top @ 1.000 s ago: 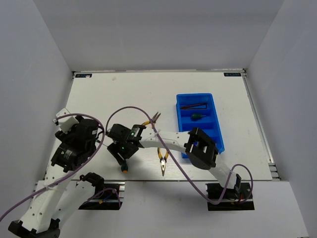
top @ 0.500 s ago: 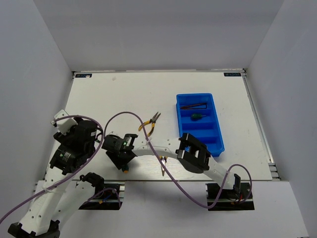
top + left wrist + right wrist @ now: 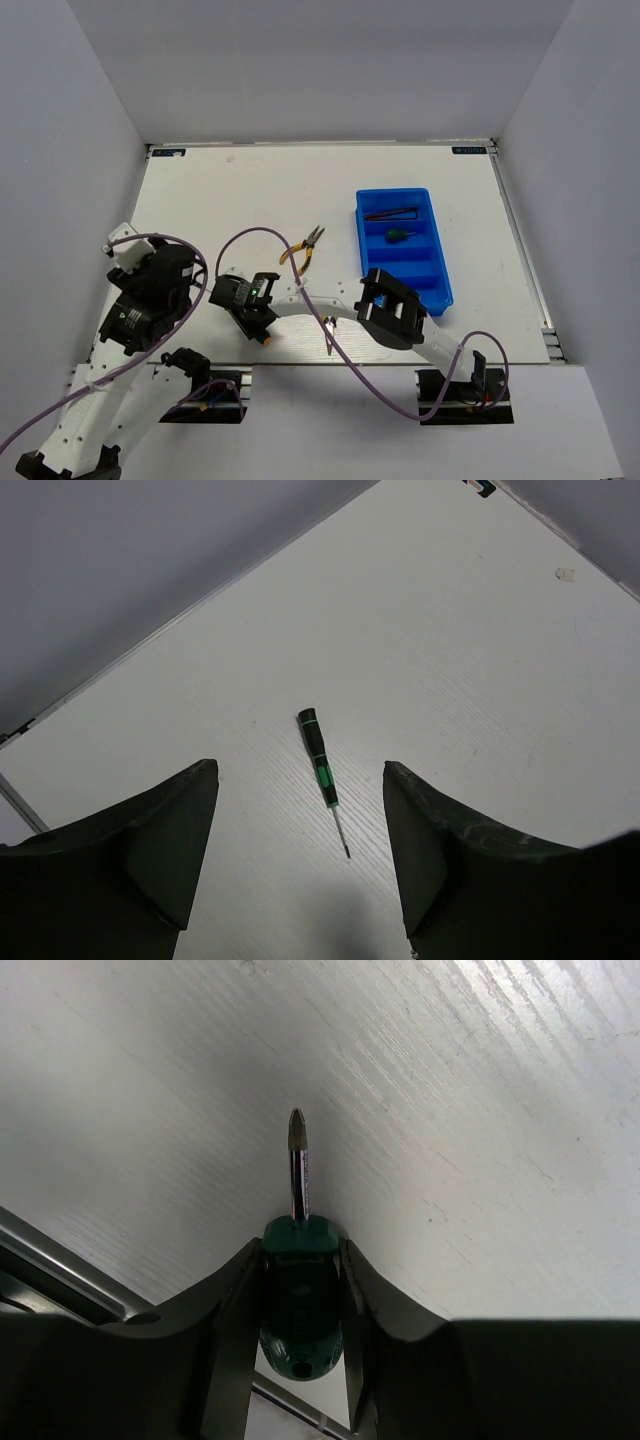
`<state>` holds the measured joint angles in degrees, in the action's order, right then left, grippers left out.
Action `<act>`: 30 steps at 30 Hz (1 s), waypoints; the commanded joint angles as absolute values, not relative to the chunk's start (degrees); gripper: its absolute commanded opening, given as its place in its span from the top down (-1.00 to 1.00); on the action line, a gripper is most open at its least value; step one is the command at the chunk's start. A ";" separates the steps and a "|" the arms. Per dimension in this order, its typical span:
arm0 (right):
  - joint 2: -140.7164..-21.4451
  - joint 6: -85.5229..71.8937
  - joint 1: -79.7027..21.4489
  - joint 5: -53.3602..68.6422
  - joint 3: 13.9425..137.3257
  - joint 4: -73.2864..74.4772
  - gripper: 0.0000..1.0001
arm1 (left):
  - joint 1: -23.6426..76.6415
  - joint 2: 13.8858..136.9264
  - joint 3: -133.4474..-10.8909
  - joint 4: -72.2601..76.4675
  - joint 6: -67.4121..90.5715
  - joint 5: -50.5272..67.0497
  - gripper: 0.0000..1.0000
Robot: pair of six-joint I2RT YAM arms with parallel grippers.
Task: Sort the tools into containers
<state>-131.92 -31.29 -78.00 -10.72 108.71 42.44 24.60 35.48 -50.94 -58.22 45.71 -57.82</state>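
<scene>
My right gripper (image 3: 257, 318) (image 3: 300, 1250) is shut on a stubby green-handled screwdriver (image 3: 300, 1305), its tip pointing out over the table near the front edge. My left gripper (image 3: 297, 780) is open above a thin dark screwdriver with green bands (image 3: 322, 767) lying on the table; in the top view my left arm (image 3: 150, 292) hides that tool. The blue tray (image 3: 432, 240) holds a hex key (image 3: 392, 213) in its far compartment and a green screwdriver (image 3: 397, 236) in the one beside it. Yellow-handled pliers (image 3: 304, 249) lie mid-table; a second pair (image 3: 328, 338) lies partly under my right arm.
The right arm (image 3: 395, 308) stretches leftward along the table's front edge (image 3: 300, 364). A purple cable (image 3: 250, 232) loops above the table. Grey walls enclose the table on three sides.
My right gripper dropped toward the front edge onto the stubby screwdriver and shut on it. My left arm hardly moved.
</scene>
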 commanded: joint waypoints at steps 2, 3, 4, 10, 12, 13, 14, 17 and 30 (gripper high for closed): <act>-131.31 -29.89 -77.44 -10.28 105.12 42.19 1.00 | 24.52 34.80 -50.45 -57.22 46.14 -58.45 -0.54; -130.79 -28.32 -77.17 -9.94 104.86 41.49 1.00 | 24.52 34.80 -50.45 -56.61 46.14 -57.93 -0.54; -129.82 -27.52 -76.91 -9.50 104.68 41.57 1.00 | 24.52 34.80 -50.45 -56.60 45.45 -57.31 -0.54; -119.37 -13.46 -71.82 -15.02 101.80 40.34 1.00 | 24.52 35.42 -48.34 -50.98 38.76 -53.26 -0.59; -114.47 -8.18 -67.34 -16.25 99.85 39.55 1.00 | 24.52 36.21 -48.87 -50.98 38.76 -52.73 -0.64; -111.65 -7.74 -64.98 -16.43 97.32 39.72 1.00 | 24.52 36.73 -48.87 -50.98 38.76 -52.73 -0.64; -110.32 -5.12 -62.69 -16.44 96.60 39.73 1.00 | 24.52 36.74 -48.87 -50.98 38.76 -52.73 -0.67; -101.72 -0.30 -57.41 -17.92 93.43 38.42 1.00 | 24.52 36.74 -48.87 -48.96 37.01 -50.89 -0.67; -79.03 39.18 -31.05 -1.53 62.17 21.91 1.00 | 24.52 37.88 -47.29 -45.35 32.62 -46.58 -0.67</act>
<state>-82.06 24.32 -36.21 -11.16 68.38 29.04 24.60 37.47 -48.29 -47.55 34.96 -48.34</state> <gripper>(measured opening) 0.383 0.833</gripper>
